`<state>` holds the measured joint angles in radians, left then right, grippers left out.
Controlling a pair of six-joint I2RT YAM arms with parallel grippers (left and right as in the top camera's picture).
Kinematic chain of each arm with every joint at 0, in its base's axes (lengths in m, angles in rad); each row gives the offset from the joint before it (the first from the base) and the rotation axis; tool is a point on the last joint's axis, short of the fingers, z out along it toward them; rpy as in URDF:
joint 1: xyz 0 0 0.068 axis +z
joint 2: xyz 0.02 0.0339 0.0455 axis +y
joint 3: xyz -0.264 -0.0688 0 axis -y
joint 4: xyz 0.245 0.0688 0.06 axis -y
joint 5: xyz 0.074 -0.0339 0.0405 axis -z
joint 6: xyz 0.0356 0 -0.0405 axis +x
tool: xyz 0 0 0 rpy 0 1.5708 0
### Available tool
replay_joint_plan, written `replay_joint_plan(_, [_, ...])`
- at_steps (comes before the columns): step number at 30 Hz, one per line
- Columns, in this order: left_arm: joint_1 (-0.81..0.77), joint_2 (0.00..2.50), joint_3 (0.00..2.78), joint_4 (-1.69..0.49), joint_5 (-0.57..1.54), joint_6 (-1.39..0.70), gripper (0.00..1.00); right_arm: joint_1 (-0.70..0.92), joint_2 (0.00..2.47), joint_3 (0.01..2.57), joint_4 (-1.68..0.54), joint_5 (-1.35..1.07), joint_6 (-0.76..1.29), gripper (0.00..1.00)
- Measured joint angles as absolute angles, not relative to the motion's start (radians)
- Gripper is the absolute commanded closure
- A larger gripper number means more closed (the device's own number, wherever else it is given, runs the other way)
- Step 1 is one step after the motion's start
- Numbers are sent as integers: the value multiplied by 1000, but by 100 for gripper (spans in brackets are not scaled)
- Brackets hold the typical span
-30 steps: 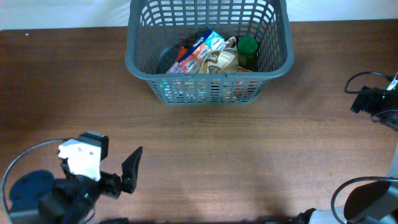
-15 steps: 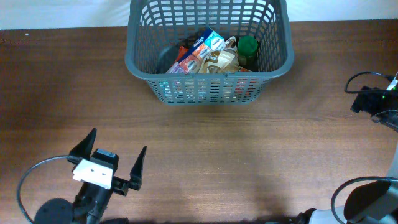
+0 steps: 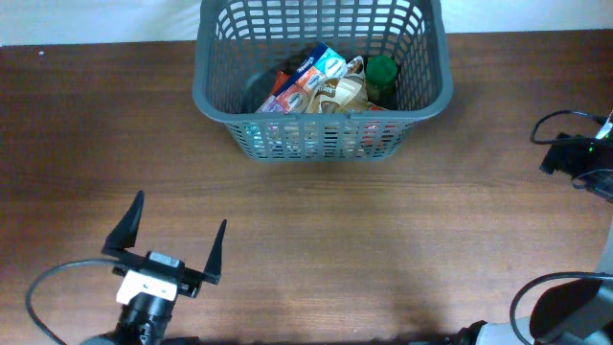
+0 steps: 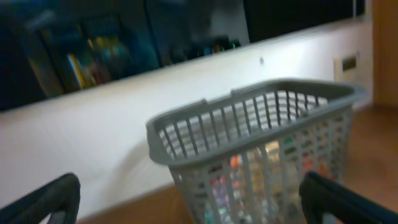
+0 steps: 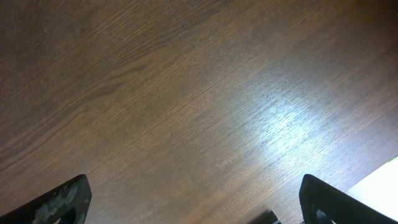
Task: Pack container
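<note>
Lower left, the left pincer (image 3: pixel 182 210) aims up-frame, spread empty like the right pincer (image 5: pixel 193 183), toward the slotted grey container (image 3: pixel 321 117) holding packets (image 3: pixel 321 79).

grey lattice basket, upright at the table's far edge

the container (image 3: pixel 324 96) holds a jumble of packaged groceries and a green-capped item on its floor.

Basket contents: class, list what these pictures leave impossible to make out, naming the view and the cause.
- Packets in the basket: overhead, they overlap and print is too small; count and labels unclear.
- Same packets, left wrist view: blurred, behind the lattice wall.
- Right gripper: right wrist view, only two fingertips show, cut by the bottom edge.
</note>
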<state>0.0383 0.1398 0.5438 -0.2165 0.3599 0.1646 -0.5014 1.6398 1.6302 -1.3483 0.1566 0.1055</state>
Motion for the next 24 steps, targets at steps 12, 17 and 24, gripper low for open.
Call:
replay_joint_plan(12, [38, 20, 342, -36, 287, 64, 1, -501, 1640, 1630, -1348, 157, 106, 1])
replay_joint_plan(17, [38, 20, 334, -33, 249, 43, 1, -501, 1640, 1630, -1348, 157, 105, 1])
replay_joint_plan(24, [38, 19, 307, -37, 207, 68, 1, -501, 1640, 1630, -1348, 157, 106, 1])
